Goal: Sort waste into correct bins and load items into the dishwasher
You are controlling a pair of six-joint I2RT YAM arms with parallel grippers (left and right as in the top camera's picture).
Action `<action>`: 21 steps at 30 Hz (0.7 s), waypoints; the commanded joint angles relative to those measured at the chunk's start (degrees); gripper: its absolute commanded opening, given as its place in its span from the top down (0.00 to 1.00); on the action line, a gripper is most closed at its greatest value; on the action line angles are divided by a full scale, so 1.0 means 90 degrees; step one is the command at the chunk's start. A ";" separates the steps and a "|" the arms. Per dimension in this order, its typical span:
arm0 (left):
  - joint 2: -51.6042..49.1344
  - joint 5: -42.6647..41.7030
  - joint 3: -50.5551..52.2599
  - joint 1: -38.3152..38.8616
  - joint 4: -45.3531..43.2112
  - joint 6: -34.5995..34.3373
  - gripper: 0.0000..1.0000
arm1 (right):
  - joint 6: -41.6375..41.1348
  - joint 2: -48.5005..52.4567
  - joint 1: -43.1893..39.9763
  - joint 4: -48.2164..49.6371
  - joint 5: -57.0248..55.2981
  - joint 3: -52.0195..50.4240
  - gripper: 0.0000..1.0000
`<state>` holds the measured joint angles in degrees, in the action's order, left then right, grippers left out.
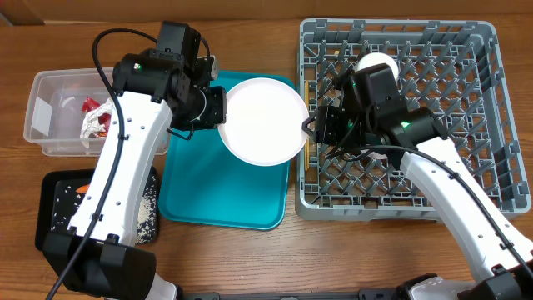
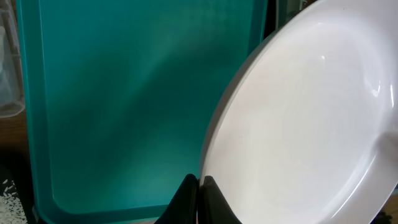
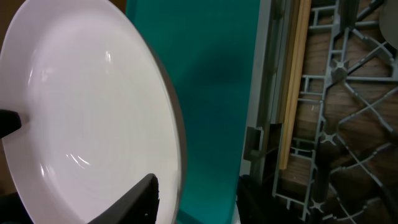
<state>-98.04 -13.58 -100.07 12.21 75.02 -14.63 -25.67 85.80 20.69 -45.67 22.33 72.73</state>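
A wide white plate [image 1: 265,121] hangs tilted over the teal tray [image 1: 216,196]. My left gripper [image 1: 219,112] is shut on its left rim; the left wrist view shows that gripper [image 2: 200,182] pinching the plate [image 2: 298,124] at its edge. My right gripper [image 1: 306,129] is at the plate's right rim, beside the grey dish rack [image 1: 491,100]. In the right wrist view, my right gripper [image 3: 196,190] stands open astride the plate [image 3: 87,112] rim, one finger over its face. A small white dish [image 1: 376,62] sits in the rack.
The clear tub [image 1: 37,108] at the left holds a red wrapper [image 1: 90,105] and white napkin [image 1: 92,125]. The black tray [image 1: 50,233] below it carries a carrot [image 1: 81,190] and pale crumbs [image 1: 148,212]. Bare wood surrounds everything.
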 commanded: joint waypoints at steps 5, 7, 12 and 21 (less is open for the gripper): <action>0.0073 -0.0228 -0.0112 0.0041 -0.0029 0.0102 0.96 | 0.0044 0.0007 0.0027 0.0012 -0.0124 -0.0015 0.57; 0.0073 -0.0401 -0.0112 0.0041 -0.0024 0.0104 0.96 | 0.0044 0.0007 0.0027 0.0017 -0.0124 -0.0015 0.57; 0.0073 -0.0522 -0.0112 0.0041 -0.0034 0.0104 0.95 | 0.0044 0.0007 0.0027 0.0044 -0.0124 -0.0015 0.65; 0.0073 -0.0495 -0.0100 0.0117 -0.0029 0.0104 0.88 | 0.0049 0.0007 0.0027 0.0107 -0.0146 -0.0015 0.96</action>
<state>-98.04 -17.23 -100.07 12.80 75.00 -14.63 -25.63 85.80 20.73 -45.43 21.17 72.62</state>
